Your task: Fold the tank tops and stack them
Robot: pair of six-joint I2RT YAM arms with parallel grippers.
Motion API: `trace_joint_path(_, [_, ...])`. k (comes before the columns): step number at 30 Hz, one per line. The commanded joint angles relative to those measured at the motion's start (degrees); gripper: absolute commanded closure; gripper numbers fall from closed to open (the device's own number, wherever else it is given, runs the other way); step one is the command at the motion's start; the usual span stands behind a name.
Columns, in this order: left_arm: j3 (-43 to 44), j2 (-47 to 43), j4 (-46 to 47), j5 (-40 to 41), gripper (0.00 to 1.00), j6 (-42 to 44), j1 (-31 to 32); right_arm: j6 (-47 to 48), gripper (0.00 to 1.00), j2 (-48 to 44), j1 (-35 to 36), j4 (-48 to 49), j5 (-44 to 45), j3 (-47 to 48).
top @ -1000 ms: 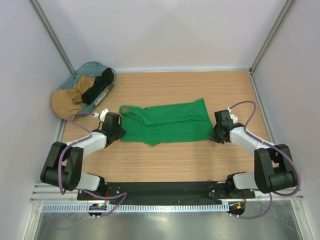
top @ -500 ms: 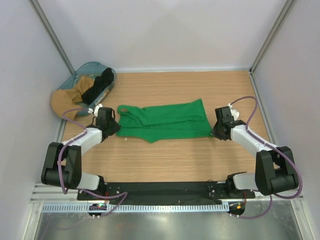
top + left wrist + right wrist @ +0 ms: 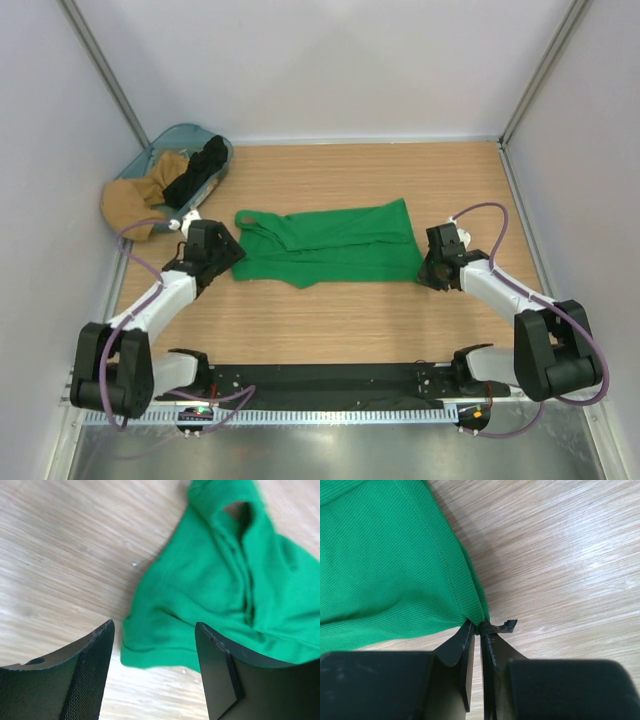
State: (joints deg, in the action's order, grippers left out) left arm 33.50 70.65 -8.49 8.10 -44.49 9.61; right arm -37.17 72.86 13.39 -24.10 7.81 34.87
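**Wooden counter bearing one green top and a basket**

The counter (image 3: 350,320) is carrying a green tank top (image 3: 330,245), which is lying rumpled between the left fingers (image 3: 85,680) and the right fingers (image 3: 462,650). Its hem corner is meeting the right fingers. A blue basket (image 3: 190,128) is sitting beyond the left fingers.

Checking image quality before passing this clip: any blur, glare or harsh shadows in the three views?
Top view: even soft light, sharp, faint shadows, no strong glare. Left wrist view: the green top and table look slightly soft. Right wrist view: crisp fabric ribbing and wood grain; the right gripper is near-black, little detail.
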Motion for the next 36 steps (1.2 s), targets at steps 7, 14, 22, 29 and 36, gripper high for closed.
trace_joint_path(7, [1.5, -11.4, -6.2, 8.2, 0.36, -8.0, 18.0, 1.0, 0.91, -1.4, 0.2, -0.3, 1.9, 2.9])
trace_joint_path(14, [4.1, -2.6, -2.9, 13.7, 0.38, -16.0, 32.2, 0.9, 0.93, -1.2, 0.1, 0.0, 1.4, 3.4])
trace_joint_path(22, [8.6, 12.8, 2.4, 13.3, 0.42, -17.9, 37.5, 1.4, 0.94, -0.6, 0.1, 0.2, 1.3, 3.2])
trace_joint_path(29, [10.4, 17.9, 3.7, 13.4, 0.5, -17.8, 37.6, 1.7, 0.95, -1.8, 0.2, -0.2, 1.5, 3.2])
trace_joint_path(36, [10.6, 19.8, 4.3, 12.2, 0.97, -16.9, 37.6, 1.8, 0.96, -1.9, 0.1, -0.4, 1.6, 3.0])
